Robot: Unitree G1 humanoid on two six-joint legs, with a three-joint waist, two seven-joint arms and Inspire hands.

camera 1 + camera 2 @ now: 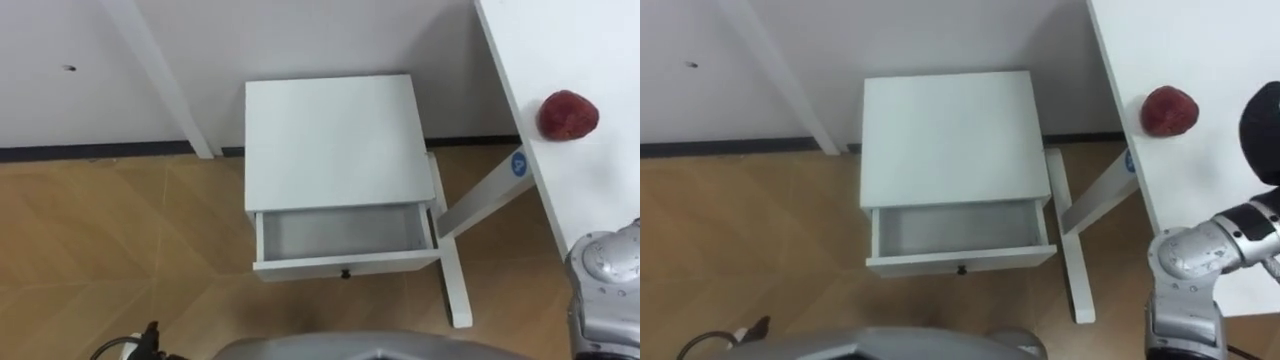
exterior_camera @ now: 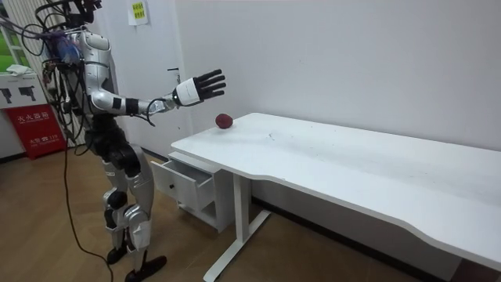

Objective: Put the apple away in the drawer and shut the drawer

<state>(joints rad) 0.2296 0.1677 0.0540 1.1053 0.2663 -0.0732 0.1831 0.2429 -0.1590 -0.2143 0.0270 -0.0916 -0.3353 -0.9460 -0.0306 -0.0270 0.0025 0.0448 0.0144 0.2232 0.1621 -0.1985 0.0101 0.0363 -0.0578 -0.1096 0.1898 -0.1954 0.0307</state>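
Note:
A dark red apple (image 1: 1167,110) lies near the left end of the white table (image 1: 1200,50), close to its edge. My right hand (image 2: 200,84) is raised in the air above and short of the apple (image 2: 224,121), open with fingers spread and holding nothing. Its dark back shows at the right edge of the right eye view, right of the apple. Below, a small white cabinet (image 1: 335,140) stands against the wall with its drawer (image 1: 340,232) pulled open and empty; a small dark knob sits on the drawer front (image 1: 345,266).
The table's white leg and foot (image 1: 455,280) stand just right of the open drawer. A white door frame stands in the wall left of the cabinet. Wood floor spreads in front. I stand before the drawer at the table's end.

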